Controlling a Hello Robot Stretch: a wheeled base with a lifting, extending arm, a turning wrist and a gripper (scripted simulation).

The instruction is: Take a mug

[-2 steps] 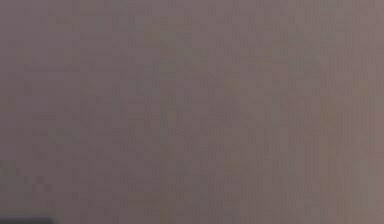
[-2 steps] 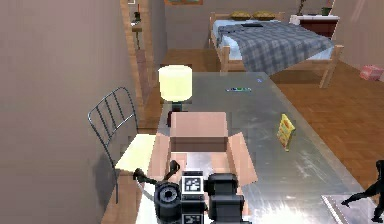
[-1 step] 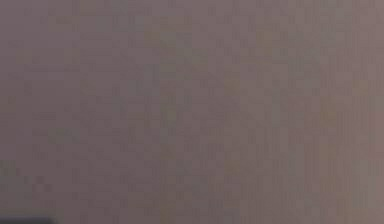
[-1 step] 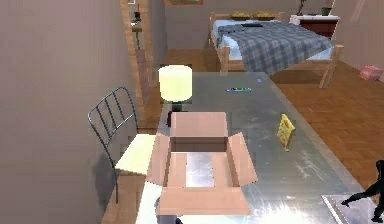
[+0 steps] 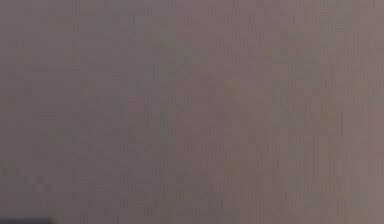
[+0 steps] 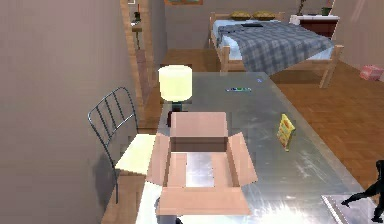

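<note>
A long grey glossy table (image 6: 262, 120) runs up the arm side view. On it lie an open cardboard box (image 6: 200, 165), a lamp with a pale yellow shade (image 6: 176, 82), a small yellow upright card (image 6: 286, 130) and a tiny dark flat item (image 6: 238, 90). A small dark shape (image 6: 376, 185) stands at the table's near right corner, beside a pale flat thing (image 6: 345, 208); I cannot tell what either is.
A bare brownish wall (image 5: 190, 110) stands close ahead in the forward view. A wire-backed chair (image 6: 125, 135) sits at the table's left side against a wall. Beyond the table are wooden floor, a bed with a blue plaid cover (image 6: 270, 40) and a pink thing (image 6: 372, 72).
</note>
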